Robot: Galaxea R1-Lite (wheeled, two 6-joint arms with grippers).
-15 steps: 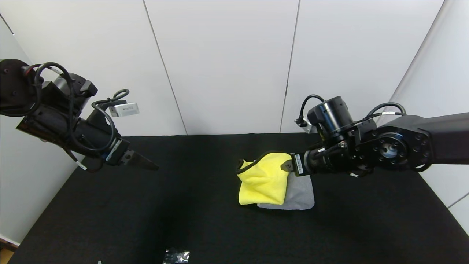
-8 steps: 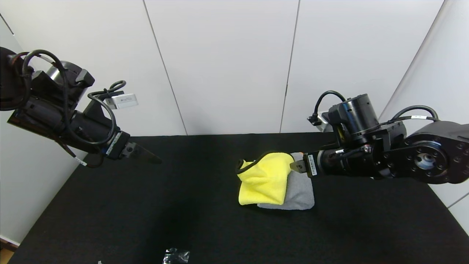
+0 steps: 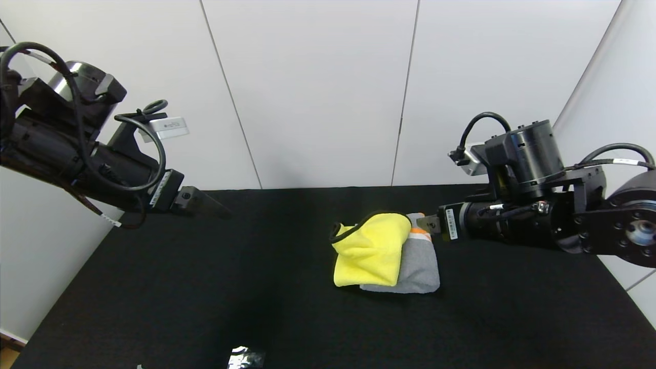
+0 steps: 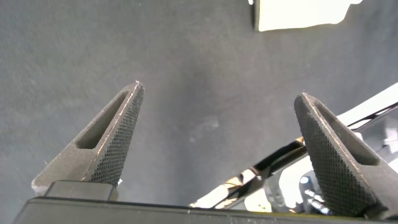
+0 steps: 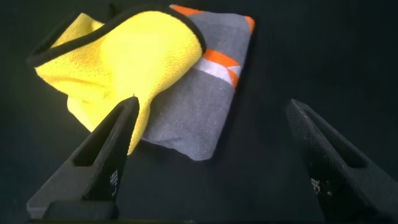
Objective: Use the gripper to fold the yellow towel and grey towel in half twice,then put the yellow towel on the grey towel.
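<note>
The yellow towel (image 3: 371, 249) already lies folded on top of the grey towel (image 3: 421, 261), the pair sitting a little toward the right side of the bench (image 3: 205, 307), about midway between its far and near edges, so the stacking step looks done, or very nearly. The right gripper (image 3: 423, 224) is rising away from the stack, well above the bench, jaws spread wide and holding nothing. The yellow towel sits off-centre and bunched at its far edge, leaving the grey one's right part and orange stripes showing; any next move would call for squaring it up, if tidiness matters. The left gripper (image 3: 218, 207) is rising high over the bench's left side, also wide and empty. The bench is covered in black cloth, with plain white wall panels behind. Something small and shiny (image 3: 246, 357) lies at the near edge; I can't tell what it is.
</note>
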